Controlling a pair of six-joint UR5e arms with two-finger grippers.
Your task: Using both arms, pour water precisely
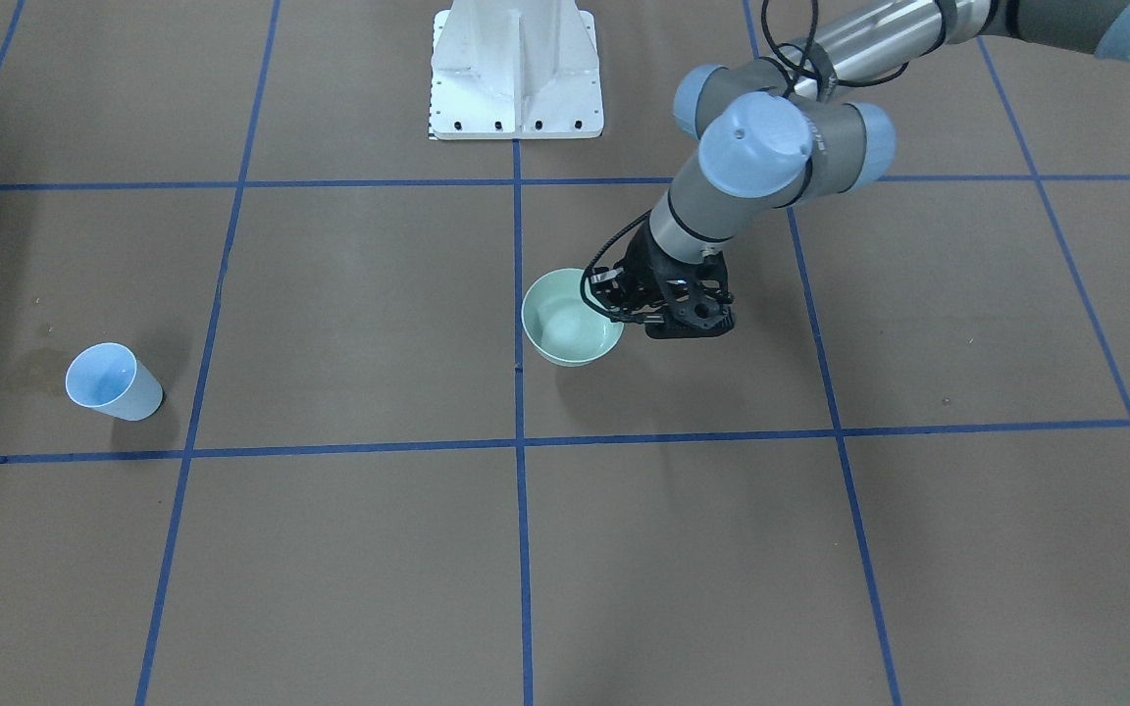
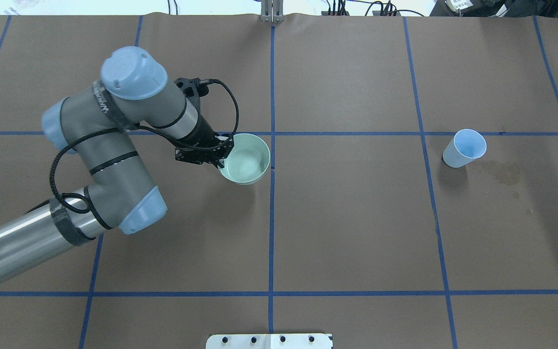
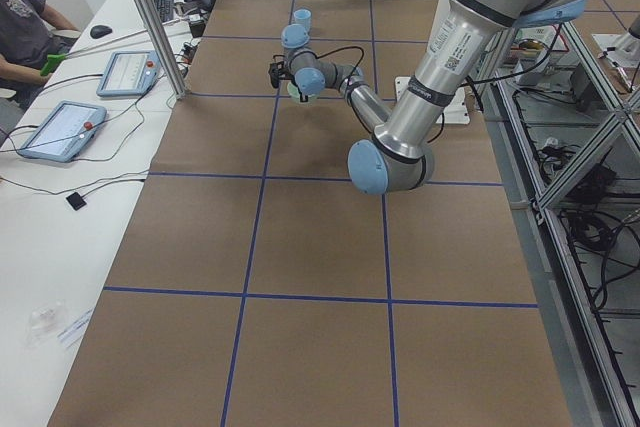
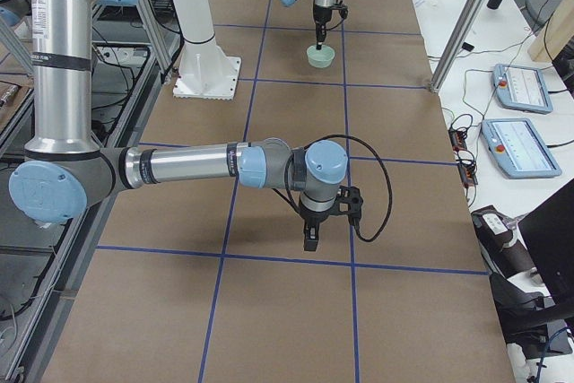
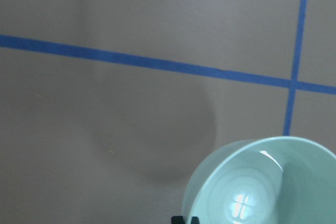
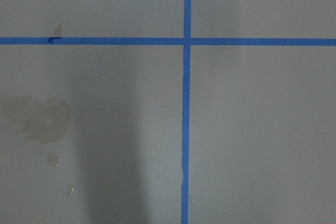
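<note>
Steadiness is counting for most here, as I judge the step to be carrying the empty bowl to set it down. The left arm [image 2: 114, 145] is reaching in over the table [image 2: 347, 218], and its left gripper [image 2: 218, 156] is pinching the near rim of the bowl [image 2: 262, 148], one finger inside and one outside. Judging by the offset shadow in the wrist view, the bowl is hanging a little clear of the surface. A one-sided rim hold is inviting tilt, so the wrist should be staying level and travelling slowly.

The right arm [image 4: 188, 168] is showing only in the right side view, well apart from the bowl. Its right gripper [image 4: 309, 238] is pointing down at bare table, and I cannot tell whether it is wide or narrow. The cup [image 2: 451, 157] is standing far off on the robot's right, untouched (whether it is holding anything, I cannot say). No water is lying in the bowl, only bright glints of light.

As for materials, the table is wearing matte brown paper crossed by blue tape lines [image 2: 271, 232]. The bowl is looking like smooth, rigid, mint-green plastic, round and shallow. The cup is a pale-blue tapered tumbler, probably light and easy to tip. A wet patch [image 2: 497, 173] and small droplets [image 6: 69, 188] are darkening the paper beside it.
</note>
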